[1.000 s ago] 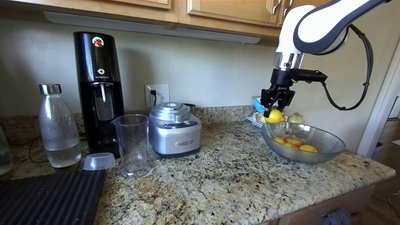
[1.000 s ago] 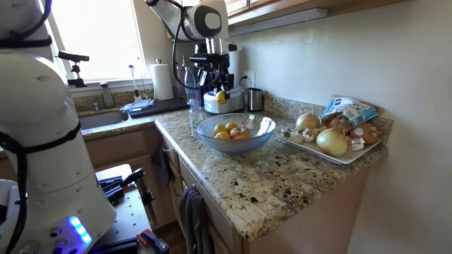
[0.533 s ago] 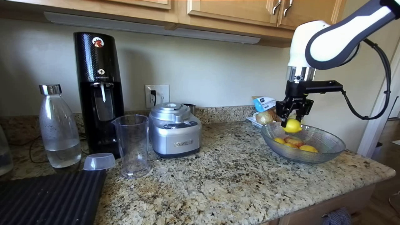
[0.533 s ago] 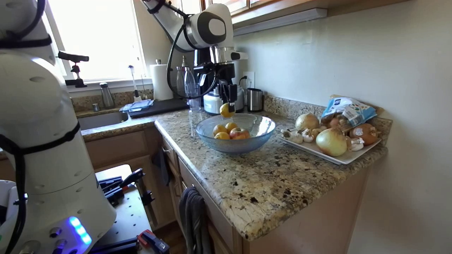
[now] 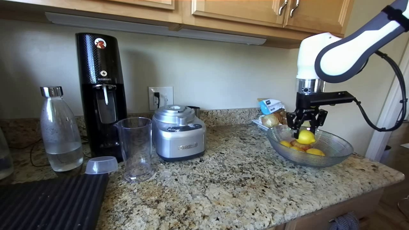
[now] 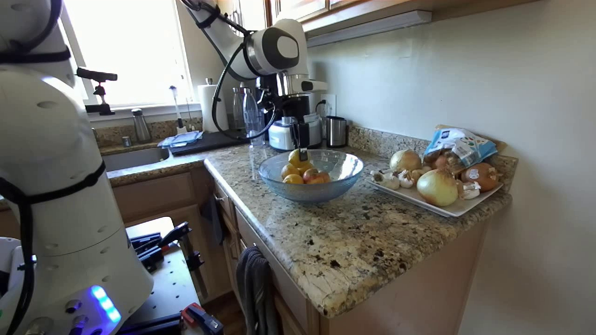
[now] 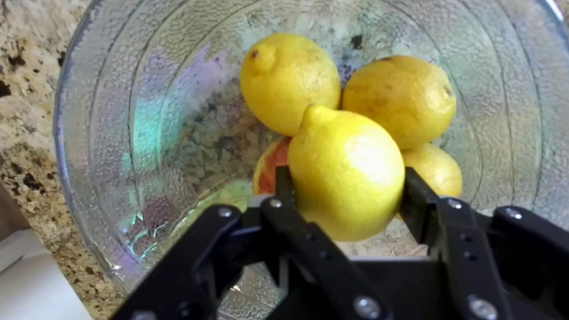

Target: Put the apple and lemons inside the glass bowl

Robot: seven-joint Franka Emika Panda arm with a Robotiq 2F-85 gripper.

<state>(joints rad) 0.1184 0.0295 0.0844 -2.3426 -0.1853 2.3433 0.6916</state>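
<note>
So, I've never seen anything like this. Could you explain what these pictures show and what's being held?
The big white machine is a robot arm, bending at joints much as yours does. Its black, two-fingered gripper works like a hand, and it is pinching a lemon.

Two pictures were taken from outside the robot, at different places; the third comes from its wrist, looking down into the glass bowl. In there lie three more lemons and a red-and-yellow apple. The held one is over them; I can't tell whether it touches any.

The speckled counter also carries a tray of onions and garlic, a food processor and a clear pitcher.

Letting go is probably next.
</note>
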